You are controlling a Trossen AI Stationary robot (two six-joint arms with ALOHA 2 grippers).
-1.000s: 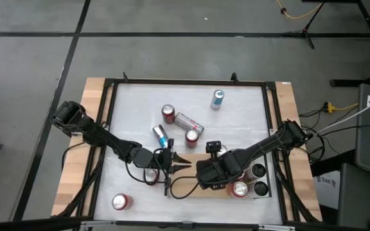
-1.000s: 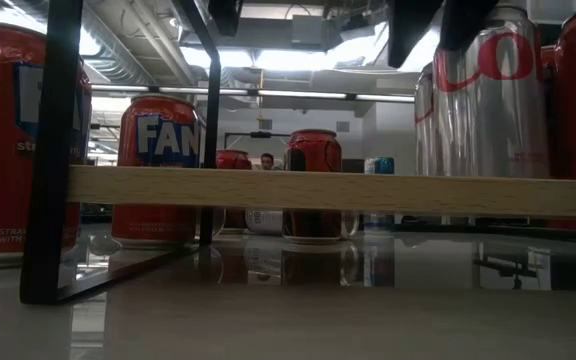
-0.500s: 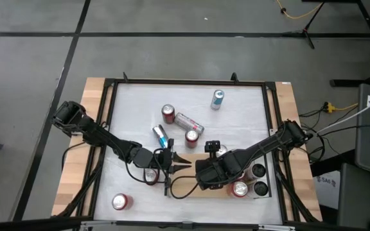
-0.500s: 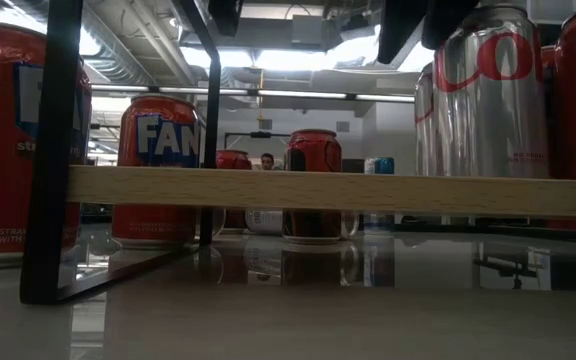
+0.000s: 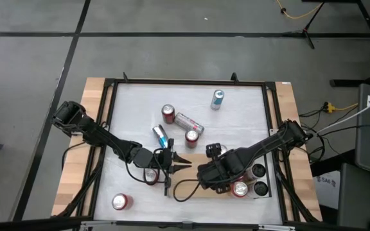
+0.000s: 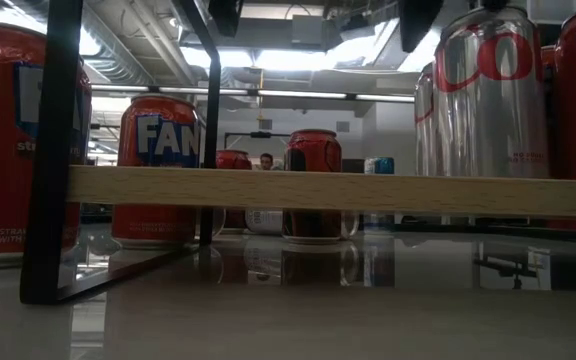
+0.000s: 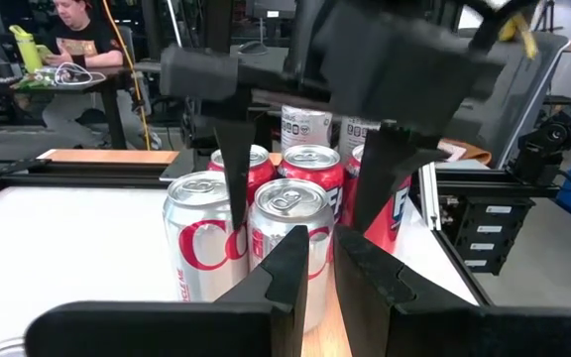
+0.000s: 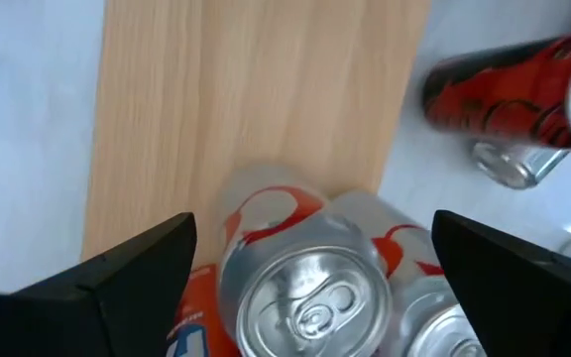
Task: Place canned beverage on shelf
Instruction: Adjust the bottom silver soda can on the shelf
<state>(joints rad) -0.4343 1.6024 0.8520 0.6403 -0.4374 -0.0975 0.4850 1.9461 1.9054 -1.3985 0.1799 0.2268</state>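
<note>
The right gripper (image 8: 310, 268) has lifted clear, jaws wide, leaving the silver can (image 6: 488, 95) standing on the shelf (image 6: 338, 190) (placed, I'd say); the left gripper (image 7: 315, 263) waits clenched, empty.

Silver can (image 6: 490, 95) and red cans (image 6: 8, 140) upright on the wooden shelf (image 6: 328, 190).

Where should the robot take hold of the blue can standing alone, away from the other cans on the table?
Grip the blue can around the middle of its round side wall, coming straight down from above so the gripper straddles it. It stands upright on the white table, well apart from the other cans, so both sides are probably free and the curved wall offers two opposing faces.
</note>
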